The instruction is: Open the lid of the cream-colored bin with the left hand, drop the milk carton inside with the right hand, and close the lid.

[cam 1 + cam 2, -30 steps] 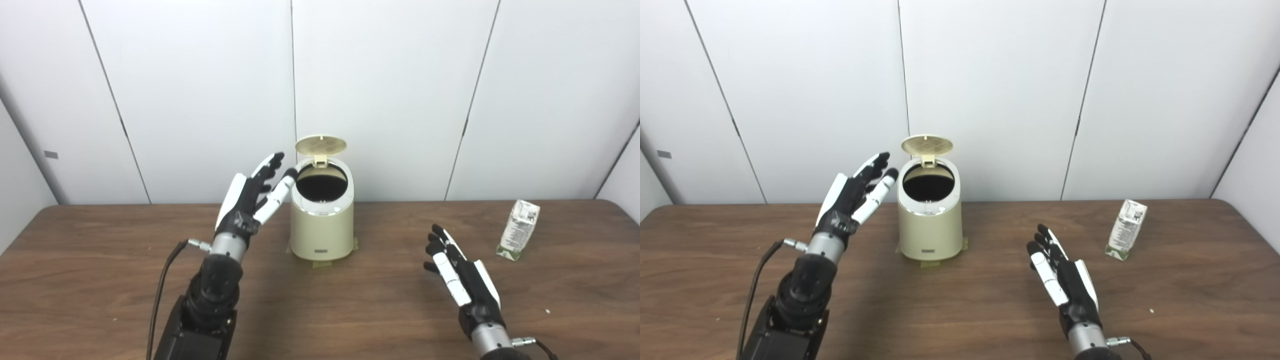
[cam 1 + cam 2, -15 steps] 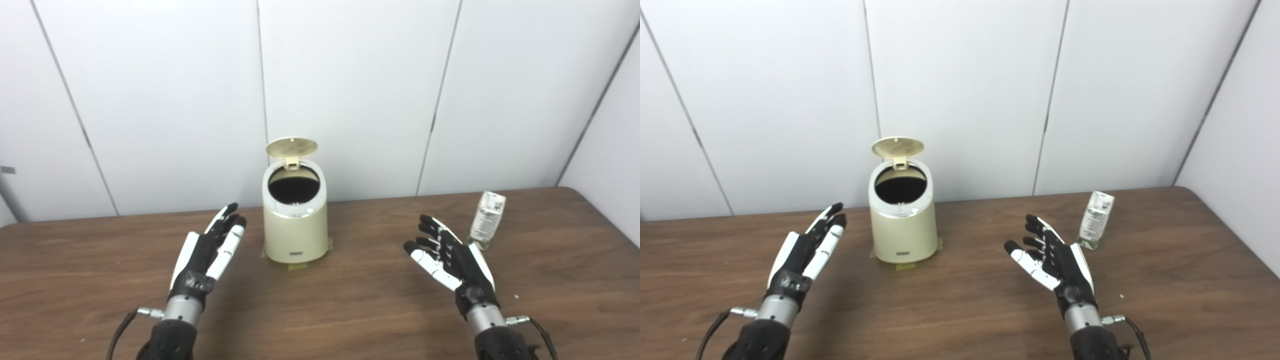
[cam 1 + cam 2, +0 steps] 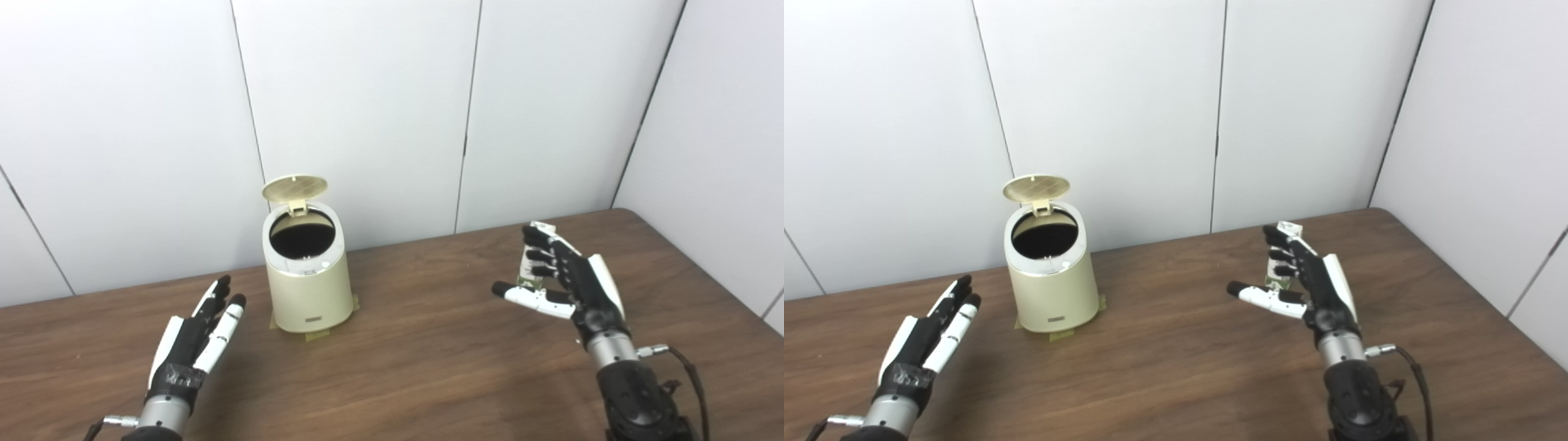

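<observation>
Reaching toward the right of frame, the right hand (image 3: 569, 278) is partly closed, fingers spread, with the carton (image 3: 528, 264) upright on the table (image 3: 429, 367) just behind its fingers; contact cannot be determined. The left hand (image 3: 193, 340) at lower left is released, fingers extended, holding nothing. Left of centre stands the bin (image 3: 306, 272), its lid (image 3: 294, 187) raised.

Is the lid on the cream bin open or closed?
Open. The round cream lid stands up behind the cream-colored bin, showing its dark inside.
</observation>
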Tool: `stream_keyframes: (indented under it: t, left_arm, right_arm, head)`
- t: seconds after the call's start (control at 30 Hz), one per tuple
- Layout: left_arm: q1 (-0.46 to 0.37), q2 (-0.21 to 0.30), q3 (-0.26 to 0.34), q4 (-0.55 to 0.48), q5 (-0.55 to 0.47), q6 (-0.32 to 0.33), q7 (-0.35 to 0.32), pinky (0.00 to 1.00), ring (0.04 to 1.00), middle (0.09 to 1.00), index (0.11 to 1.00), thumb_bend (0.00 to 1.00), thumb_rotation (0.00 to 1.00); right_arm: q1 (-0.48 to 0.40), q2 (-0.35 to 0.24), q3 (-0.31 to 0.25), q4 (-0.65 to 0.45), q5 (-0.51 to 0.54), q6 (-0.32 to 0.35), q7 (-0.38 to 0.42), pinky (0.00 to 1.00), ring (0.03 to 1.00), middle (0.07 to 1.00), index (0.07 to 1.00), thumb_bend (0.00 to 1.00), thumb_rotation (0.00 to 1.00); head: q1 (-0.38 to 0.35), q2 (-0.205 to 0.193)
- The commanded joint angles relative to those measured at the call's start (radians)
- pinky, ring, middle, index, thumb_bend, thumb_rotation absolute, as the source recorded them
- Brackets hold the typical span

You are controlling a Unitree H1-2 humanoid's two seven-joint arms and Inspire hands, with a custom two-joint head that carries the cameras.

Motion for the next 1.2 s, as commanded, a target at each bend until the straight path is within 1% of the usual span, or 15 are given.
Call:
stream_keyframes:
  t: [0.0,0.07,0.13,0.2,0.27,0.33,0.43,0.47,0.57,0.63,0.77,0.87,1.0,1.1,1.17]
  left_arm:
    - [-0.069,0.004,0.002,0.004,-0.006,-0.037,0.0,0.98,0.99,0.984,0.989,0.4,0.77]
    - [-0.075,0.007,0.002,0.022,-0.01,-0.051,0.002,1.0,0.998,0.987,0.982,0.39,0.75]
    - [-0.078,0.011,0.001,0.034,-0.013,-0.064,0.001,1.0,1.0,0.991,0.979,0.39,0.75]
    - [-0.08,0.015,0.002,0.044,-0.015,-0.07,-0.001,1.0,1.0,0.992,0.979,0.39,0.75]
    - [-0.08,0.019,0.004,0.048,-0.017,-0.071,-0.004,1.0,1.0,0.995,0.983,0.39,0.74]
    - [-0.079,0.023,0.004,0.048,-0.015,-0.067,-0.004,1.0,1.0,0.999,0.984,0.39,0.74]
    - [-0.08,0.03,0.005,0.052,-0.018,-0.063,-0.009,1.0,1.0,1.0,0.992,0.39,0.73]
    - [-0.081,0.032,0.007,0.055,-0.019,-0.063,-0.01,1.0,1.0,1.0,0.994,0.39,0.73]
    - [-0.083,0.033,0.011,0.063,-0.019,-0.06,-0.01,1.0,1.0,1.0,0.994,0.4,0.73]
    - [-0.085,0.034,0.013,0.069,-0.019,-0.061,-0.011,1.0,1.0,1.0,0.995,0.4,0.73]
    - [-0.09,0.036,0.015,0.082,-0.019,-0.064,-0.014,1.0,1.0,0.998,0.997,0.39,0.72]
    - [-0.093,0.038,0.016,0.088,-0.021,-0.064,-0.018,1.0,0.999,1.0,1.0,0.39,0.72]
    - [-0.098,0.041,0.017,0.097,-0.023,-0.073,-0.019,1.0,1.0,1.0,0.999,0.39,0.72]
    - [-0.097,0.046,0.021,0.092,-0.026,-0.076,-0.022,1.0,1.0,1.0,0.991,0.39,0.72]
    - [-0.097,0.05,0.022,0.088,-0.024,-0.076,-0.022,1.0,1.0,1.0,0.988,0.39,0.72]
  right_arm:
    - [-0.019,-0.037,-0.02,-0.054,-0.006,0.006,0.004,0.7,0.788,0.839,0.802,0.73,0.28]
    - [-0.016,-0.055,-0.042,-0.063,-0.002,0.028,0.007,0.7,0.774,0.828,0.803,0.75,0.28]
    - [-0.017,-0.065,-0.064,-0.068,0.013,0.045,0.012,0.71,0.788,0.832,0.816,0.75,0.28]
    - [-0.019,-0.084,-0.089,-0.06,0.003,0.052,0.004,0.71,0.808,0.839,0.82,0.76,0.27]
    - [-0.025,-0.103,-0.098,-0.051,-0.022,0.055,-0.003,0.71,0.811,0.831,0.815,0.79,0.27]
    - [-0.038,-0.131,-0.101,-0.035,-0.049,0.052,-0.006,0.74,0.806,0.826,0.818,0.79,0.23]
    - [-0.058,-0.171,-0.112,-0.01,-0.041,0.026,0.002,0.73,0.793,0.824,0.814,0.81,0.18]
    - [-0.064,-0.192,-0.108,-0.001,-0.049,0.028,0.007,0.73,0.795,0.828,0.817,0.81,0.18]
    - [-0.083,-0.245,-0.09,0.03,-0.078,0.024,0.022,0.74,0.807,0.839,0.828,0.81,0.17]
    - [-0.103,-0.276,-0.069,0.059,-0.1,0.029,0.03,0.75,0.822,0.845,0.825,0.82,0.14]
    - [-0.16,-0.333,-0.015,0.175,-0.137,0.005,0.042,0.77,0.855,0.87,0.839,0.86,0.15]
    - [-0.199,-0.35,0.009,0.256,-0.14,-0.005,0.041,0.8,0.877,0.882,0.849,0.89,0.14]
    - [-0.249,-0.368,0.039,0.369,-0.149,-0.031,0.036,0.83,0.875,0.874,0.857,0.91,0.13]
    - [-0.287,-0.39,0.072,0.442,-0.157,-0.044,0.05,0.82,0.873,0.875,0.871,0.92,0.11]
    - [-0.309,-0.414,0.11,0.48,-0.175,-0.049,0.069,0.81,0.872,0.88,0.879,0.91,0.11]
  head:
    - [-0.016,0.002]
    - [-0.021,0.002]
    - [-0.024,0.004]
    - [-0.028,0.006]
    - [-0.032,0.006]
    - [-0.034,0.006]
    - [-0.036,0.008]
    - [-0.037,0.008]
    - [-0.039,0.009]
    - [-0.039,0.009]
    - [-0.039,0.003]
    - [-0.037,0.001]
    - [-0.036,0.0]
    - [-0.038,-0.002]
    - [-0.039,-0.003]
